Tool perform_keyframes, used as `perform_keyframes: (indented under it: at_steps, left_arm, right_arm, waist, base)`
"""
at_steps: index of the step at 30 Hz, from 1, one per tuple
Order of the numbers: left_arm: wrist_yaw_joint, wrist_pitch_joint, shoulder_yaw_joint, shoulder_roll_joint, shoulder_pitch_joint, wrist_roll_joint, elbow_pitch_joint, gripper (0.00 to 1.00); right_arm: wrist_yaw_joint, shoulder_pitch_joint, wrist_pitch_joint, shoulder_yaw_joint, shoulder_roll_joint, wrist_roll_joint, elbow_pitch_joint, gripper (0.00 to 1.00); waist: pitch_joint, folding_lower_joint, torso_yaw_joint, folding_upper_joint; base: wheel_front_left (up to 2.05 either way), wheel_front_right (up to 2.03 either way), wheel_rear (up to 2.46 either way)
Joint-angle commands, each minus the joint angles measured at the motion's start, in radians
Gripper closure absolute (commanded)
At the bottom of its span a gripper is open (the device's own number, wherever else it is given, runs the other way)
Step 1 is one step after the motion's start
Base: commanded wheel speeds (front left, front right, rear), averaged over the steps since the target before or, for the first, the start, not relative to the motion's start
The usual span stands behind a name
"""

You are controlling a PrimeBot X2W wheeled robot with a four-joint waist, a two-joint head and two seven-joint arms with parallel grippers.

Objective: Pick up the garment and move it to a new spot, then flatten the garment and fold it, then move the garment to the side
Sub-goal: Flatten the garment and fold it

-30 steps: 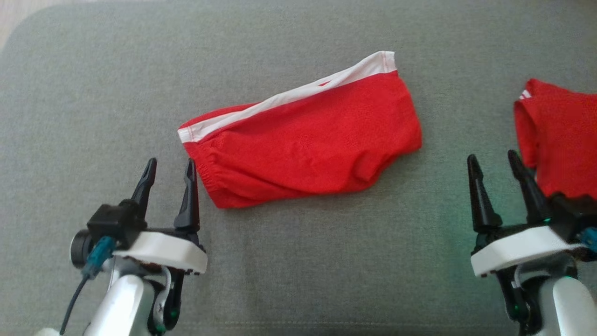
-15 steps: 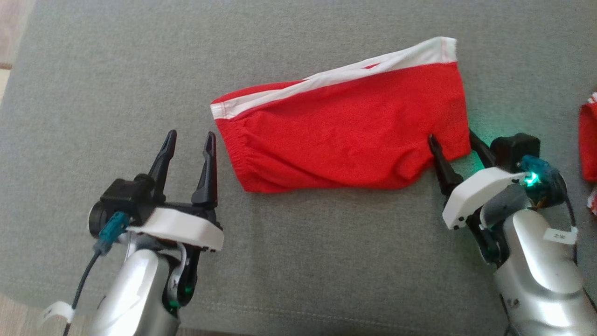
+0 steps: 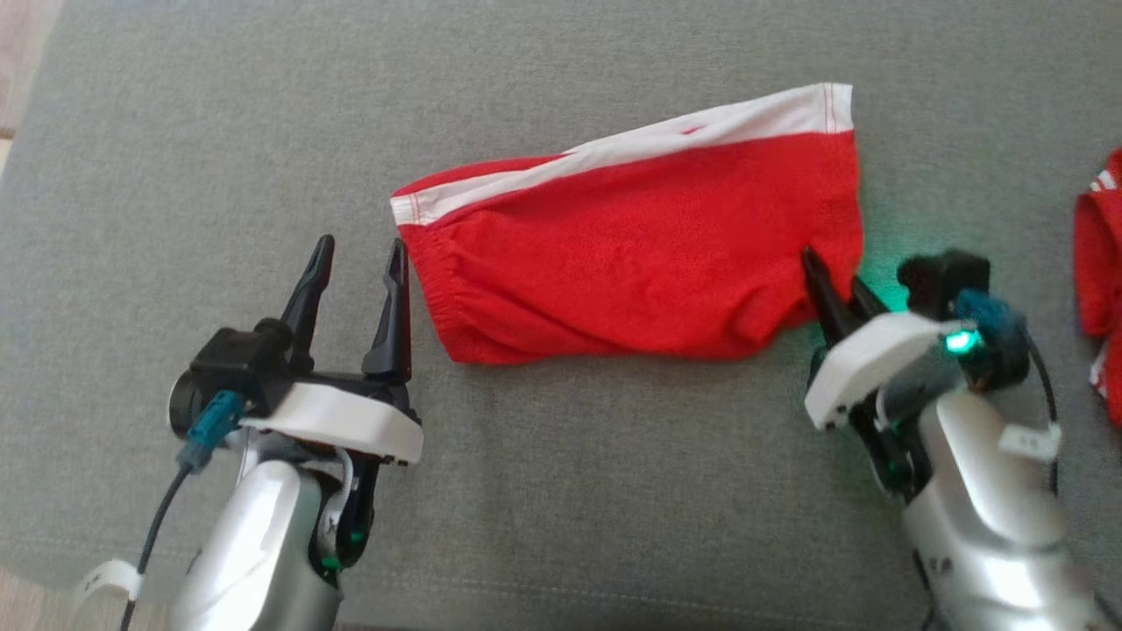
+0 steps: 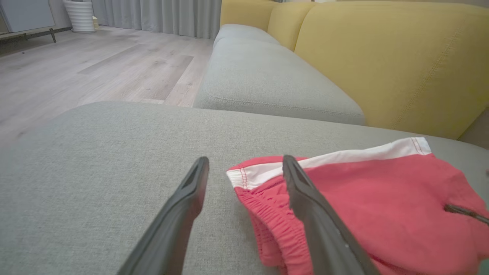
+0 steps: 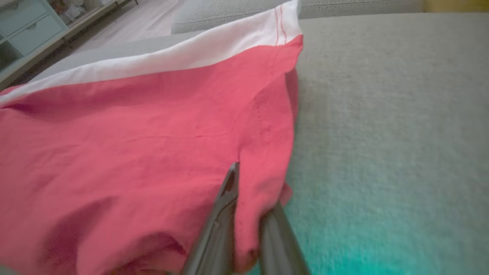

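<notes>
Beside the garment (image 3: 631, 254), left tool (image 3: 362, 242) gapes — right tool (image 3: 830, 270) has clamped shut on its corner.

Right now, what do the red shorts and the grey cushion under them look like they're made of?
The red shorts look like soft matte knit, cotton or polyester; they crease loosely and gather at one edge. The grey cushion looks like matte woven upholstery, with a fine heathered weave and stitched seam.
</notes>
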Motion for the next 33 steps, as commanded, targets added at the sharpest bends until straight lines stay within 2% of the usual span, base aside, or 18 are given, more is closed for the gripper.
perform_keyframes:
  at_steps: [1,6,12,21,25,30,31,33]
  left_arm:
    - [-0.002,-0.012,0.045,0.014,-0.016,0.009,-0.035,0.0]
    - [-0.005,-0.012,0.06,0.016,0.002,0.012,-0.041,0.0]
    - [-0.006,-0.012,0.071,0.017,0.026,0.015,-0.052,0.0]
    - [-0.008,-0.012,0.069,0.025,0.042,0.017,-0.052,0.0]
    - [-0.009,-0.012,0.061,0.021,0.04,0.016,-0.046,0.0]
    - [-0.012,-0.012,0.049,0.016,0.033,0.015,-0.032,0.0]
    - [-0.012,-0.012,0.049,0.016,0.033,0.015,-0.032,0.0]
    - [-0.016,-0.012,0.039,0.01,0.029,0.015,-0.023,0.0]
  right_arm:
    - [0.007,0.048,-0.013,0.012,0.016,0.009,-0.028,1.0]
    - [0.007,0.182,-0.049,-0.046,0.028,0.017,-0.129,1.0]
    - [0.007,0.338,-0.039,-0.13,0.053,0.007,-0.273,1.0]
    - [0.007,0.402,0.012,-0.172,0.072,0.001,-0.38,1.0]
    - [0.007,0.362,0.066,-0.12,0.074,-0.024,-0.46,1.0]
    - [0.007,0.261,0.16,0.041,0.074,-0.03,-0.547,1.0]
    - [0.007,0.261,0.16,0.041,0.074,-0.03,-0.547,1.0]
    - [0.007,0.182,0.19,0.139,0.074,-0.008,-0.543,1.0]
  waist:
    - [-0.008,0.0,-0.007,0.0]
    - [-0.025,0.0,-0.032,0.0]
    - [-0.037,0.0,-0.06,0.0]
    - [-0.048,0.0,-0.076,0.0]
    - [-0.059,0.0,-0.072,0.0]
    - [-0.071,0.0,-0.059,0.0]
    - [-0.071,0.0,-0.059,0.0]
    - [-0.073,0.0,-0.048,0.0]
  base:
    - [0.0,0.0,0.0]
    - [0.0,0.0,0.0]
    - [0.0,0.0,0.0]
    - [0.0,0.0,0.0]
    - [0.0,0.0,0.0]
    - [0.0,0.0,0.0]
    - [0.0,0.0,0.0]
    - [0.0,0.0,0.0]
